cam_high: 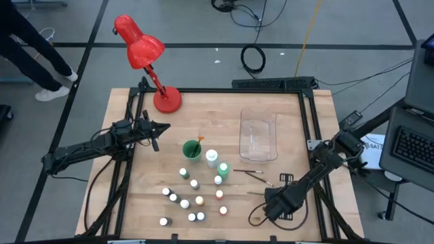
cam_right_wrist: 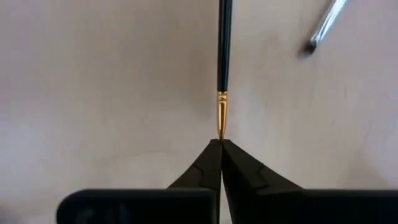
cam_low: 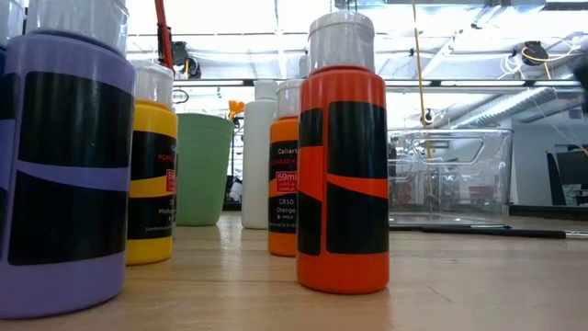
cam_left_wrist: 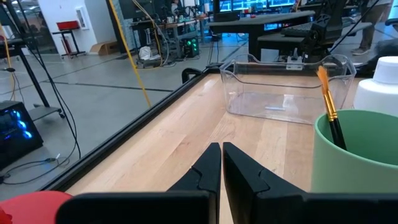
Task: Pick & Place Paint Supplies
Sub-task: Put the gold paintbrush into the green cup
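Right gripper: low over the wooden table, well to the right of the green cup. Fingers pressed together on the tip of a paintbrush; its gold ferrule and dark handle run straight out from between the fingertips, held up off the wood. A second paintbrush lies close by, at an angle.

Left gripper: above the table to the left of the green cup, fingers together, holding nothing.

Green cup: upright near the table's middle. One paintbrush with orange bristles stands in it, leaning on the rim.

Tall bottles: one white bottle just right of the cup; a green-and-white bottle beyond that.

Small paint bottles: white-capped, scattered upright on the table on the near side of the cup, each standing apart. From table height, a purple bottle, a yellow bottle and orange bottles show in front of the cup.

Clear tray: right of the cup toward the far edge, nothing visible inside.

Loose paintbrushes: on the wood between the tray and the right gripper.

Red lamp: base on the far left corner, beyond the cup.
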